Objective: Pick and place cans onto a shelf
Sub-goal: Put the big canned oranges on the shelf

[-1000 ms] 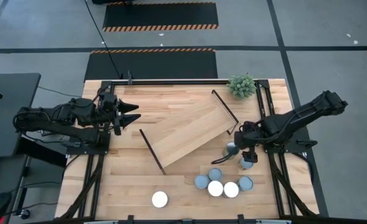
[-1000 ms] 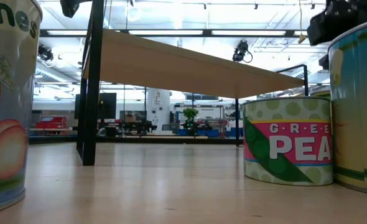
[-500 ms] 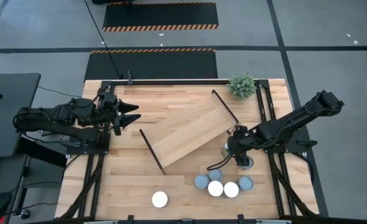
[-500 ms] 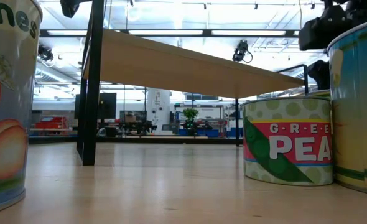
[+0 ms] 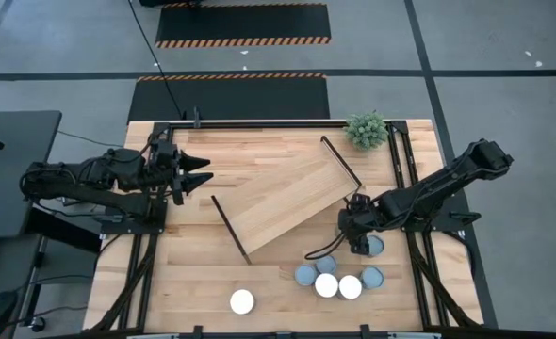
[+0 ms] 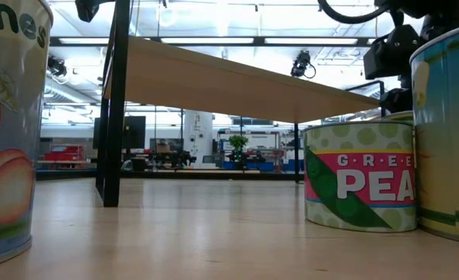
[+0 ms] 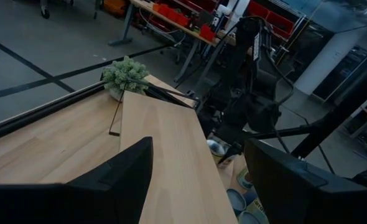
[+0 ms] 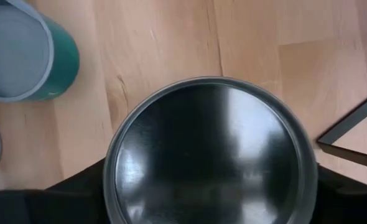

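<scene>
Can between fingers beside the shelf

A can (image 8: 208, 155) is between the fingers of the right pincer (image 5: 356, 229), though grip cannot be told; lifting onto the shelf (image 5: 283, 202) is judged next. The left pincer (image 5: 195, 173) is parked wide.

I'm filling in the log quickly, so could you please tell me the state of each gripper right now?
Left gripper: open, holding nothing, above the table's left side.
Right gripper: fingers either side of a can; grip cannot be told.

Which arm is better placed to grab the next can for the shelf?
Right. Its end effector sits directly over a can beside the shelf, while the left end effector waits at the table's far side, away from every can.
</scene>
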Motion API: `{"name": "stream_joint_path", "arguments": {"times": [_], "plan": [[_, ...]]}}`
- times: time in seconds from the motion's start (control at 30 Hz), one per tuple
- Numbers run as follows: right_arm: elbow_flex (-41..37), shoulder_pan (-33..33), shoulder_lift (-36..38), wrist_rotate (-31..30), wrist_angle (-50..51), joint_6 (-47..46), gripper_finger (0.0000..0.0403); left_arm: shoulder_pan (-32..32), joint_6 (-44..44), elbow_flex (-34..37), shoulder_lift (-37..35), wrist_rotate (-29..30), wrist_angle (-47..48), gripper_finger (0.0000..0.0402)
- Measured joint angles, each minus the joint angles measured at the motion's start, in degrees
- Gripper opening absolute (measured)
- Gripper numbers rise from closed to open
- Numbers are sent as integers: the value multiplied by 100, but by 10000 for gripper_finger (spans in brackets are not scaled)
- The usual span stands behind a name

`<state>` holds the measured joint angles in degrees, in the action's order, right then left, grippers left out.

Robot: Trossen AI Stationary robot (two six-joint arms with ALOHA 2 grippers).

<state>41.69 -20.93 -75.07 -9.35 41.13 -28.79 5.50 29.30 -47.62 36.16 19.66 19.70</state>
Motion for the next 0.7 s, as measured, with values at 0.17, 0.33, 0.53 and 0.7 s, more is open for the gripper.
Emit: {"name": "stream_joint_path", "arguments": {"times": [0.17,0.33,0.53,0.7], "plan": [[307,10,223,68,320,145,300,0,0,0,0,-1,22,259],[1135,171,315,415,906,613,300,-2,0,0,22,88,23,259],[1990,398,298,852,1291,1023,300,-2,-4,2,22,308,24,259],[2502,464,298,952,1789,1213,301,-2,-4,2,22,317,26,259]]}}
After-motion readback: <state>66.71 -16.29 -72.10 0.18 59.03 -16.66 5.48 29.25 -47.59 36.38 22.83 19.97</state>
